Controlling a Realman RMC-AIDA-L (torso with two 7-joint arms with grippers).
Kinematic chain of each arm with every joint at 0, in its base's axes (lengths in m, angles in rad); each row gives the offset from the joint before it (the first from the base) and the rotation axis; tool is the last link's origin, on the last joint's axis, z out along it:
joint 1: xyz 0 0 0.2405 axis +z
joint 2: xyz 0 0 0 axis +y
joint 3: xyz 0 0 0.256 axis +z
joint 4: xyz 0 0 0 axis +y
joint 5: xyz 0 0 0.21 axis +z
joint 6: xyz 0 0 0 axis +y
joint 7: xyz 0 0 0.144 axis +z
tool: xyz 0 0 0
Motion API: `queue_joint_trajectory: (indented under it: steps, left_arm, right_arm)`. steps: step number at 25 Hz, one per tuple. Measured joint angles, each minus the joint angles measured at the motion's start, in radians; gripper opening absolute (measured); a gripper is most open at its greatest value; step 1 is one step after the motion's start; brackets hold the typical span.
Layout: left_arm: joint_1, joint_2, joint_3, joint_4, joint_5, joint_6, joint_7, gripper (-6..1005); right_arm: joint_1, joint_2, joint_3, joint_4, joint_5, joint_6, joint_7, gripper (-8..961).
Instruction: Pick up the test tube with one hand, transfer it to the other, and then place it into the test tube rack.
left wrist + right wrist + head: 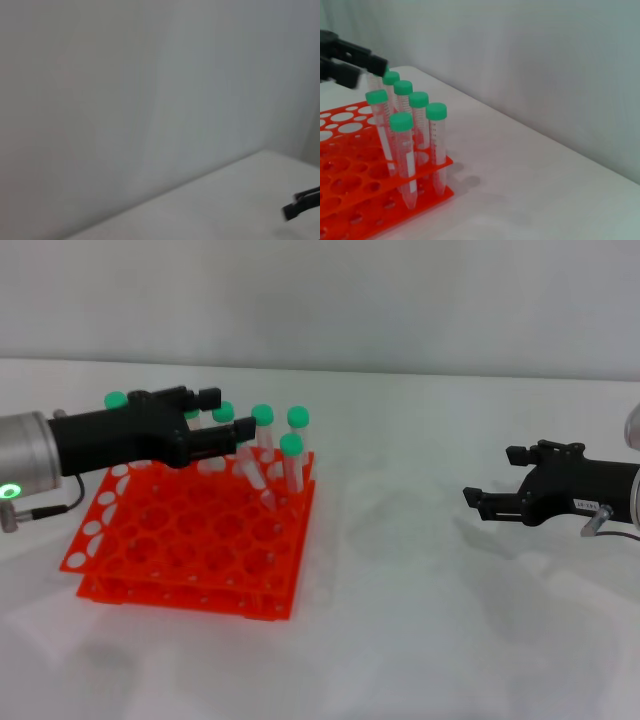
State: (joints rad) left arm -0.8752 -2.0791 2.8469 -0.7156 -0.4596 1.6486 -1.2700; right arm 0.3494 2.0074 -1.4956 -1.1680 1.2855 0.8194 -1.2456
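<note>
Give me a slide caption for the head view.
Left end effector over the tube-filled test tube rack; right end effector open, aside.

My left gripper point(213, 418), matt black plastic on a ribbed, brushed-silver metal wrist, hangs over the test tube rack point(190, 550), a glossy orange-red plastic. The tubes point(436, 145) are clear, smooth plastic with matt green caps point(401, 121). My right gripper point(495, 502) shows the same matt black finish above the smooth, matt white table point(430, 630).
</note>
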Motion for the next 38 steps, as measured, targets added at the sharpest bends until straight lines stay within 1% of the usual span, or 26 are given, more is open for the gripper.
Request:
queue_joint_trajectory:
  steps: [2,4,6,7,9,10,13,16,18,20,24,25,26,28,29,31,36,38]
  left_arm:
    - [0.026,-0.001,-0.001,-0.041,-0.067,0.084,0.016,720]
    - [0.074,-0.001,-0.001,-0.063,-0.161,0.151,0.037,737]
    - [0.142,0.001,-0.001,-0.067,-0.277,0.193,0.075,743]
    - [0.187,0.001,-0.002,-0.063,-0.347,0.209,0.102,741]
    - [0.254,-0.002,-0.001,-0.047,-0.453,0.226,0.145,738]
    - [0.29,-0.003,-0.002,-0.032,-0.504,0.23,0.17,736]
    - [0.37,-0.003,-0.002,0.029,-0.606,0.229,0.218,735]
    - [0.424,-0.002,-0.011,0.083,-0.642,0.218,0.264,734]
    - [0.446,-0.002,-0.014,0.124,-0.65,0.2,0.309,734]
    - [0.458,-0.002,-0.015,0.162,-0.654,0.177,0.343,733]
    - [0.463,0.001,-0.014,0.2,-0.662,0.133,0.371,733]
    - [0.463,0.0,-0.013,0.204,-0.665,0.127,0.374,733]
    - [0.462,0.0,-0.012,0.208,-0.667,0.124,0.376,733]
    - [0.461,0.0,-0.008,0.241,-0.668,0.121,0.398,733]
    - [0.461,0.001,-0.007,0.259,-0.667,0.119,0.413,733]
    - [0.464,0.001,-0.007,0.306,-0.667,0.114,0.456,733]
    - [0.463,0.001,-0.005,0.38,-0.657,0.091,0.501,733]
    - [0.459,0.001,-0.005,0.412,-0.654,0.072,0.502,733]
  right_arm:
    - [0.001,-0.001,0.0,0.0,0.0,-0.001,-0.002,847]
    - [0.001,0.0,0.008,0.0,0.0,-0.004,-0.005,847]
    - [-0.002,0.0,0.023,-0.002,0.002,-0.006,-0.012,846]
    - [-0.007,0.001,0.033,-0.004,0.006,-0.006,-0.018,846]
    - [-0.023,0.002,0.053,-0.005,0.035,-0.007,-0.049,845]
    - [-0.035,0.002,0.062,-0.005,0.06,-0.008,-0.076,845]
    - [-0.075,0.0,0.099,0.01,0.18,-0.008,-0.188,844]
    - [-0.101,-0.001,0.157,0.07,0.322,0.012,-0.314,843]
    - [-0.106,-0.002,0.211,0.136,0.414,0.052,-0.403,843]
    - [-0.106,-0.003,0.281,0.221,0.499,0.123,-0.502,843]
    - [-0.092,-0.002,0.493,0.474,0.661,0.35,-0.755,843]
    - [-0.09,-0.003,0.549,0.537,0.688,0.405,-0.816,843]
    - [-0.088,-0.003,0.629,0.622,0.712,0.479,-0.899,843]
    - [-0.09,-0.004,0.721,0.709,0.719,0.557,-0.987,843]
    - [-0.096,-0.006,0.764,0.738,0.72,0.584,-1.017,843]
    - [-0.114,-0.009,0.816,0.767,0.719,0.604,-1.044,843]
    - [-0.155,-0.016,0.845,0.77,0.723,0.599,-1.049,843]
    - [-0.164,-0.025,0.847,0.766,0.724,0.594,-1.05,843]
